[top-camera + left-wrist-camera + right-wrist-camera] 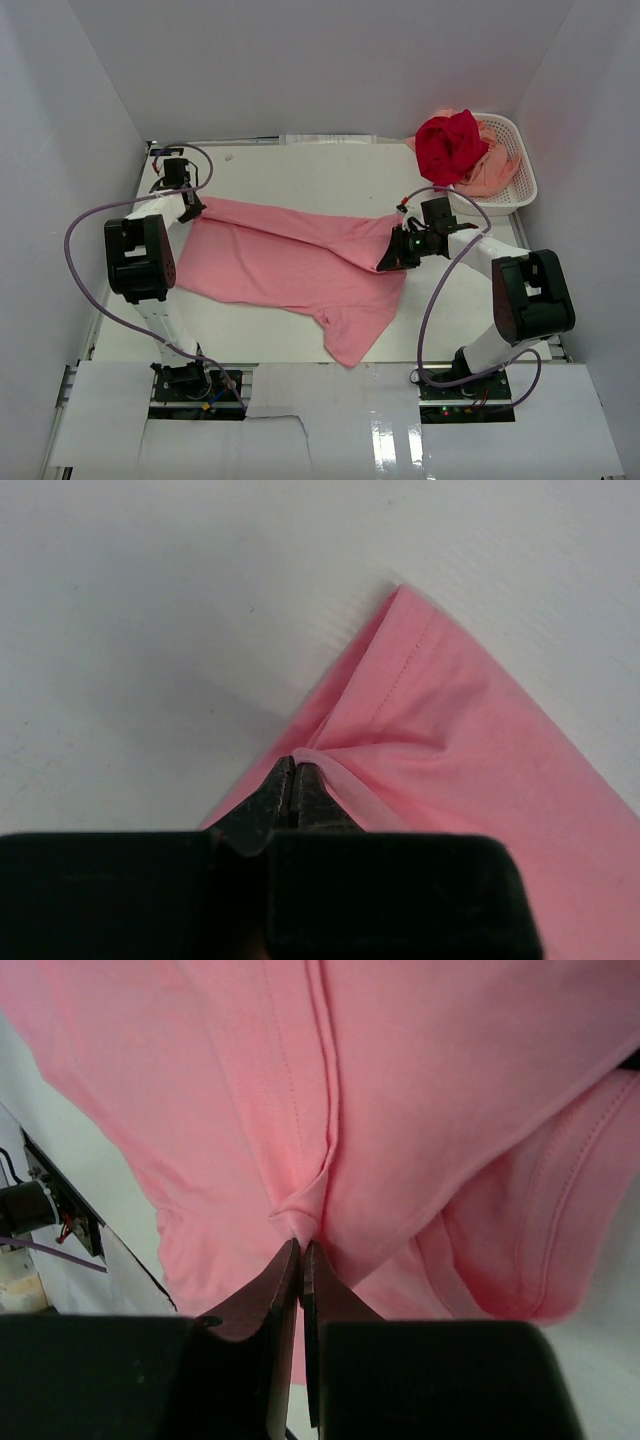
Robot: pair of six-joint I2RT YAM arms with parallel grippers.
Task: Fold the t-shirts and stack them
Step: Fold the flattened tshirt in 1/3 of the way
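Pink t-shirt [290, 262] lies stretched over your worktop [300, 170], its long axis running left to right between your arms, left fingers [265, 805] clamped tight on its far-left hemmed corner, right fingers [335, 1300] pinching a fold near its right end.

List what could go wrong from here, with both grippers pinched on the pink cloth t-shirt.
1. The left gripper and the right gripper each hold only a small tuck of the plain pink cloth t-shirt at their fingertips. A hard pull apart could slip it free.
2. The shirt is creased between the grips, with one part trailing toward the near edge. A fold from here would likely come out crooked.
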